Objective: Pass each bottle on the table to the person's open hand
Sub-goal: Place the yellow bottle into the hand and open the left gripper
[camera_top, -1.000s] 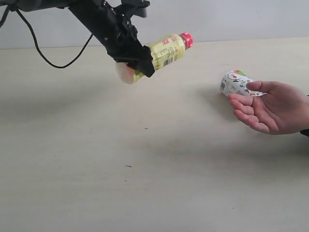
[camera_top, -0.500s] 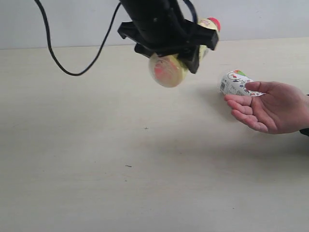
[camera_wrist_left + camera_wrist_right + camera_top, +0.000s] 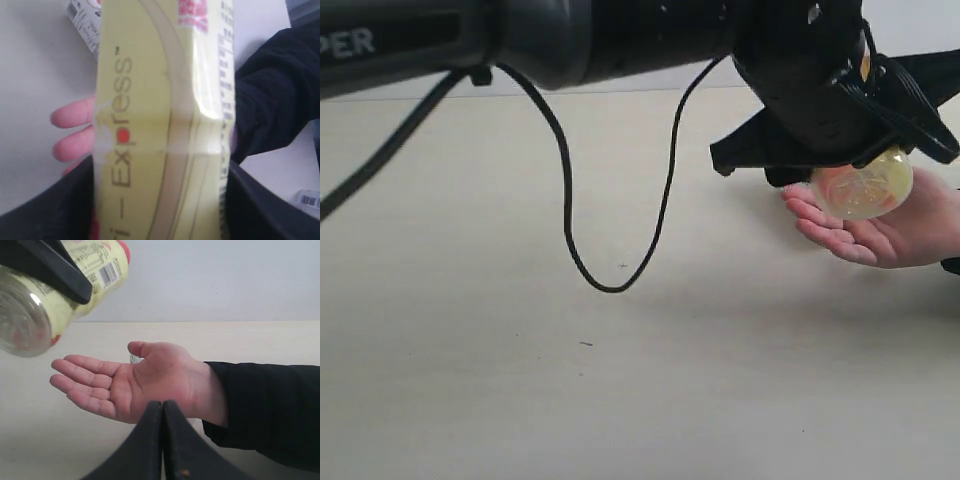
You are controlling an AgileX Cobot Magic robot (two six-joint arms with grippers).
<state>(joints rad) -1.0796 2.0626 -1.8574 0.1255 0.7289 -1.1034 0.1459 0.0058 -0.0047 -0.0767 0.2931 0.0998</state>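
My left gripper (image 3: 855, 150) is shut on the yellow bottle (image 3: 863, 186) and holds it just above the person's open hand (image 3: 890, 238), the bottle's base facing the exterior camera. In the left wrist view the yellow bottle (image 3: 160, 115) fills the space between the black fingers (image 3: 50, 210), with pink fingers of the hand (image 3: 72, 116) behind it. From the right wrist view the hand (image 3: 135, 385) lies palm up, the yellow bottle (image 3: 47, 305) over its fingertips. My right gripper (image 3: 162, 404) is shut on nothing, low in front of the palm.
A white bottle with a printed label (image 3: 84, 22) lies on the table (image 3: 520, 380) beyond the hand's fingers. Another label edge (image 3: 310, 200) shows near the dark sleeve (image 3: 280, 90). A black cable (image 3: 610, 285) hangs in a loop from the left arm.
My left arm has swung right with the yellow bottle, from the table's far middle to just over the open hand. The labelled bottle by the hand is now hidden behind the arm.
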